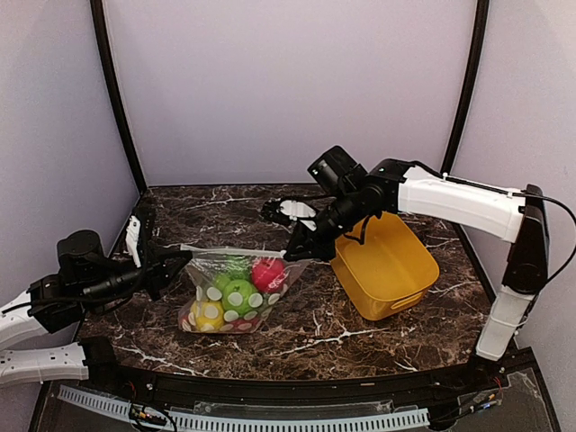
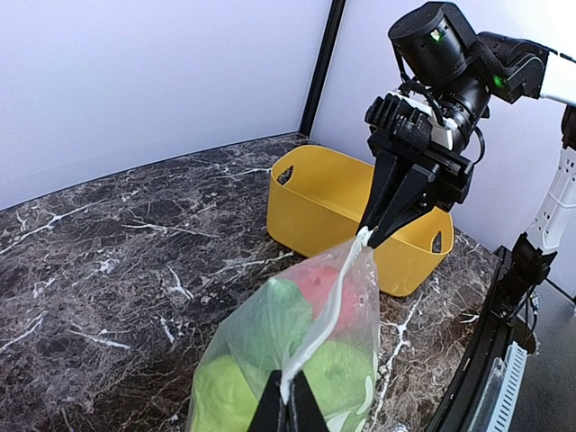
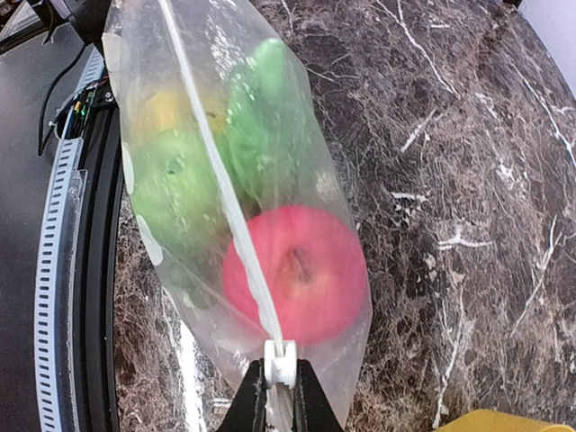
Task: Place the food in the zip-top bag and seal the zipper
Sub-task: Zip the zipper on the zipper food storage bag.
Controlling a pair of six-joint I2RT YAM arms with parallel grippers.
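Two robot arms hold a clear zip-top bag [image 1: 236, 290], printed with pale dots, stretched between them over a dark marbled counter [image 1: 360, 335]. The left pincer [image 1: 183, 261] is clamped on one end of the zipper [image 1: 236, 253] and the right pincer [image 1: 299, 251] is clamped on the other end, so the whitish strip runs taut from one to the other. The bag hangs just below both pincers, its lower part lying on the counter. The overhead view shows the food inside together: a red piece [image 1: 267, 274] nearest the right pincer, a green apple [image 1: 239, 295] in the middle, and a yellow lemon [image 1: 208, 315] lower down, toward the left pincer. The right wrist view shows the strip's end pinched between its own fingertips, with the red fruit directly beyond them. The left wrist view shows the right pincer from the front, and a yellow basket [image 2: 319, 193] standing on the counter just behind it, near the bag.
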